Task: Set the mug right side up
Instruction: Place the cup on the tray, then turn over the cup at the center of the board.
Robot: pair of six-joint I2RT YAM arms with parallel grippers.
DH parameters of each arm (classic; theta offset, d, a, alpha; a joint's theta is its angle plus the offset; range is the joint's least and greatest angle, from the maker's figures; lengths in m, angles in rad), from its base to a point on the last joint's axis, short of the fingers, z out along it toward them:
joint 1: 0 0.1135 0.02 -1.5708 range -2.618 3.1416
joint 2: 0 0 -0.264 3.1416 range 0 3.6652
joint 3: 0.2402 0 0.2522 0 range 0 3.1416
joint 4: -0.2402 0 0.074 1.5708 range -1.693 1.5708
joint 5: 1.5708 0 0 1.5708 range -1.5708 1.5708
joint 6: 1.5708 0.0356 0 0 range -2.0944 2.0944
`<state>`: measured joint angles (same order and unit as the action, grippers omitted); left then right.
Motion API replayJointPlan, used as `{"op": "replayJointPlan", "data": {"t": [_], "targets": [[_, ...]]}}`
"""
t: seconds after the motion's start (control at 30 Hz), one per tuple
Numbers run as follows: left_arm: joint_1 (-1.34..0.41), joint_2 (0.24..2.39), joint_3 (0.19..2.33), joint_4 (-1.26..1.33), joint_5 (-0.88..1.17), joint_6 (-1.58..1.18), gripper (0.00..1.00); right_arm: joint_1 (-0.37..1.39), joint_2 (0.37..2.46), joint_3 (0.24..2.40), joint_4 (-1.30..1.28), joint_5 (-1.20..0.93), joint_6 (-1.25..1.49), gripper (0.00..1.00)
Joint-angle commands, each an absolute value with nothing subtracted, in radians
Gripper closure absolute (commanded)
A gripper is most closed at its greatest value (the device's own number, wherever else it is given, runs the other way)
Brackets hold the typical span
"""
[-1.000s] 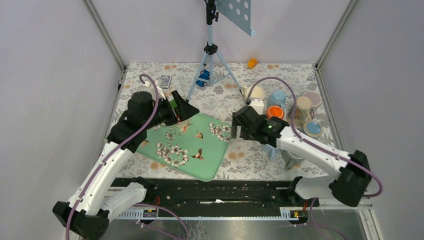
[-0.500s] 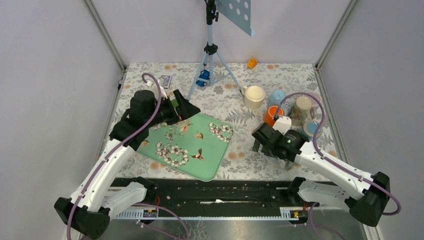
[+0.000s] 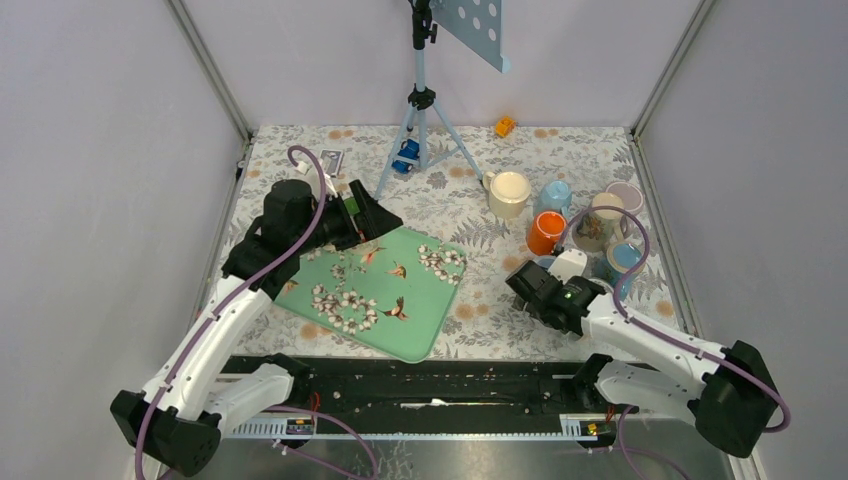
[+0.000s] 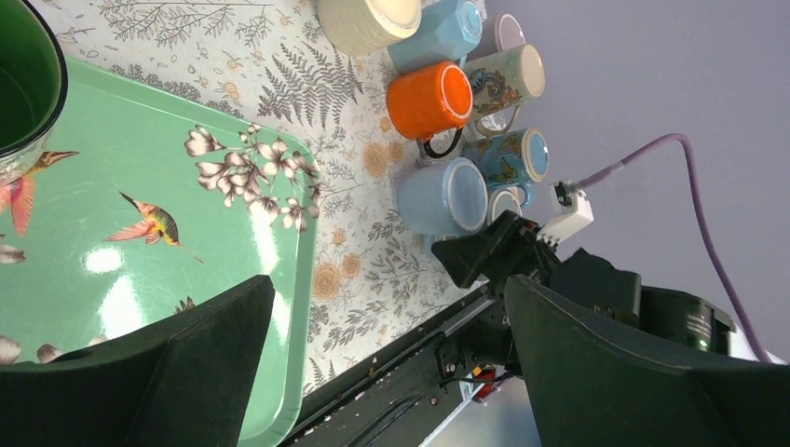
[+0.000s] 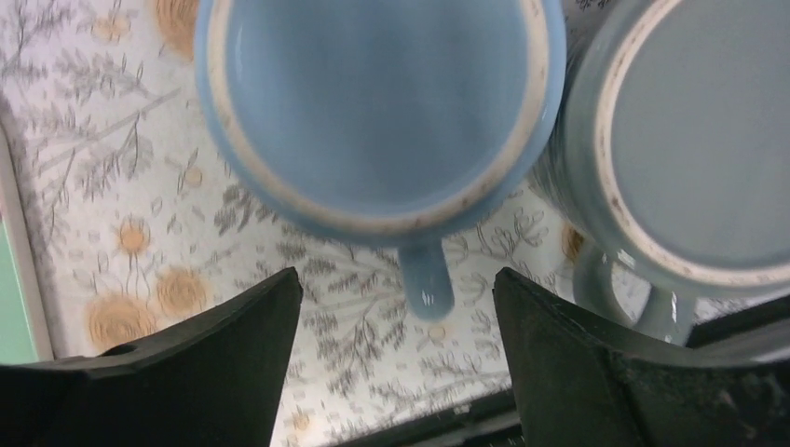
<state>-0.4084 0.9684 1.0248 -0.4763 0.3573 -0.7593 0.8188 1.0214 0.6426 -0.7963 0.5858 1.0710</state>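
Two arms — right jaws open above blue mug, elbow bent, left jaws open over tray.

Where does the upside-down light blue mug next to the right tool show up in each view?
Top external: light blue mug right of centre, just nearside of the orange mug, partly hidden by the right tool.
Left wrist: right of centre, below the orange mug.
Right wrist: top centre, base up, handle pointing down.
Shared landmark: the green tray.
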Motion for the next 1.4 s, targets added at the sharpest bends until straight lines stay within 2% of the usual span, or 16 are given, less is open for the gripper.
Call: {"op": "replayJointPlan", "data": {"t": [0.0,0.2,0.4,0.53,0.63,0.8,0.9,1.1,1.27,1.37], "targets": [[-0.404,0.965,1.033,-0.444,0.379,-0.740,0.01,0.725,1.043,0.585,-0.588,0.606,0.992,0.22],[-0.405,0.951,1.032,-0.459,0.367,-0.741,0.01,0.706,1.099,0.596,-0.541,0.594,0.942,0.40],[-0.405,0.949,1.024,-0.459,0.368,-0.751,0.01,0.706,1.153,0.635,-0.516,0.557,0.857,0.69],[-0.405,0.946,1.020,-0.459,0.369,-0.757,0.01,0.707,1.169,0.648,-0.461,0.497,0.797,0.82],[-0.405,0.943,1.017,-0.456,0.368,-0.761,0.01,0.731,1.179,0.663,-0.424,0.459,0.769,0.87],[-0.405,0.941,1.000,-0.449,0.371,-0.772,0.01,0.804,1.220,0.688,-0.381,0.421,0.756,0.87],[-0.405,0.935,0.986,-0.443,0.371,-0.783,0.01,0.832,1.258,0.692,-0.369,0.418,0.755,0.84],[-0.405,0.923,0.972,-0.442,0.365,-0.789,0.01,0.836,1.265,0.681,-0.379,0.425,0.778,0.64],[-0.405,0.927,0.965,-0.433,0.373,-0.792,0.01,0.836,1.258,0.670,-0.352,0.455,0.775,0.56],[-0.405,0.929,0.963,-0.431,0.376,-0.792,0.01,0.836,1.259,0.669,-0.330,0.476,0.768,0.55]]}}
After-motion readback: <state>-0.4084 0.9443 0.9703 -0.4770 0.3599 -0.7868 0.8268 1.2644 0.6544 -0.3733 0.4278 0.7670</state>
